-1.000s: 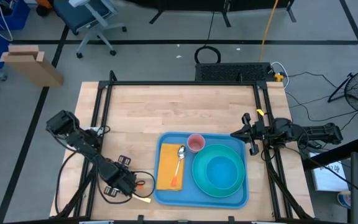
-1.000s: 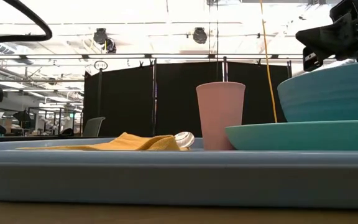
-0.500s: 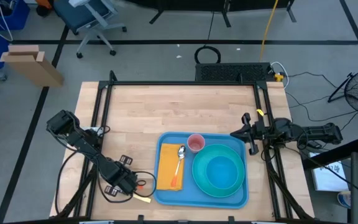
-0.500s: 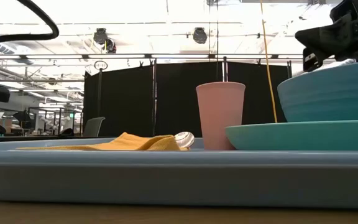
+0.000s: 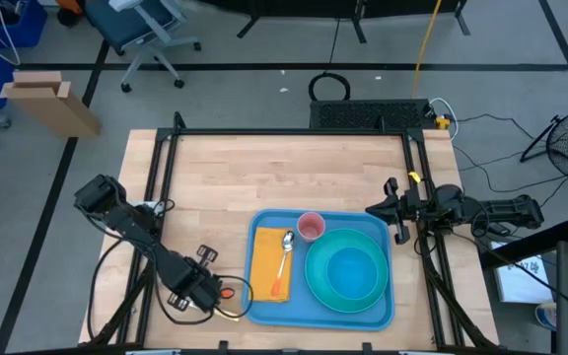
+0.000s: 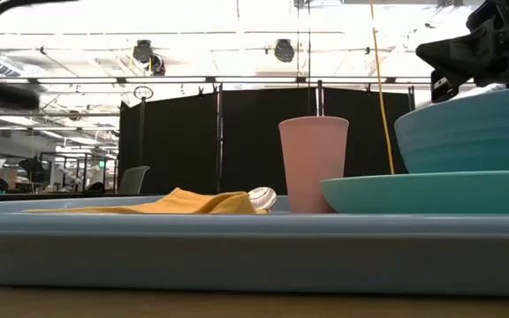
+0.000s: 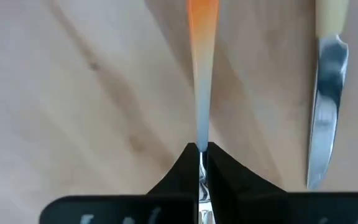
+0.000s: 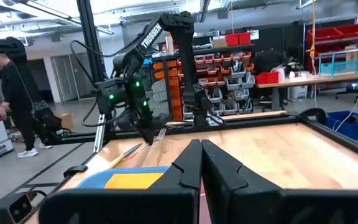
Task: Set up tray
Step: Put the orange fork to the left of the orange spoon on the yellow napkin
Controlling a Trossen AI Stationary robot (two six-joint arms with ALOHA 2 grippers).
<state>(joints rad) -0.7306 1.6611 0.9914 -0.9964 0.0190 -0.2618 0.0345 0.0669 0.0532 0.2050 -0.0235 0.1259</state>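
Note:
The blue tray (image 5: 260,314) lies near the table's front edge. It carries a yellow napkin (image 5: 264,264) with a spoon (image 5: 286,247) on it, a pink cup (image 5: 311,226), and a teal bowl (image 5: 348,276) on a teal plate (image 6: 431,190). Just left of the tray, my left gripper (image 5: 208,283) is shut on an orange-handled fork (image 7: 201,74). A cream-handled knife (image 7: 323,124) lies on the wood beside the fork. My right gripper (image 5: 392,212) waits shut at the table's right edge and touches nothing. My left gripper pinches the fork's silver shaft (image 7: 201,134) between its two fingertips, below the orange handle. The fingers come from above, slanting down. The handle runs out ahead of them and the tines (image 8: 161,132) stick up beside the gripper. Whether the handle end rests on the wood, I cannot tell.
Bare wood stretches over the table's far half (image 5: 284,168). Black frame rails (image 5: 161,187) run along the left and right sides. A cable loop (image 5: 240,301) hangs by my left gripper. A person (image 8: 5,81) stands beyond the table's left side.
My left gripper has shut on the fork's shaft and shifted a little toward the tray. The knife and everything on the tray have stayed in place.

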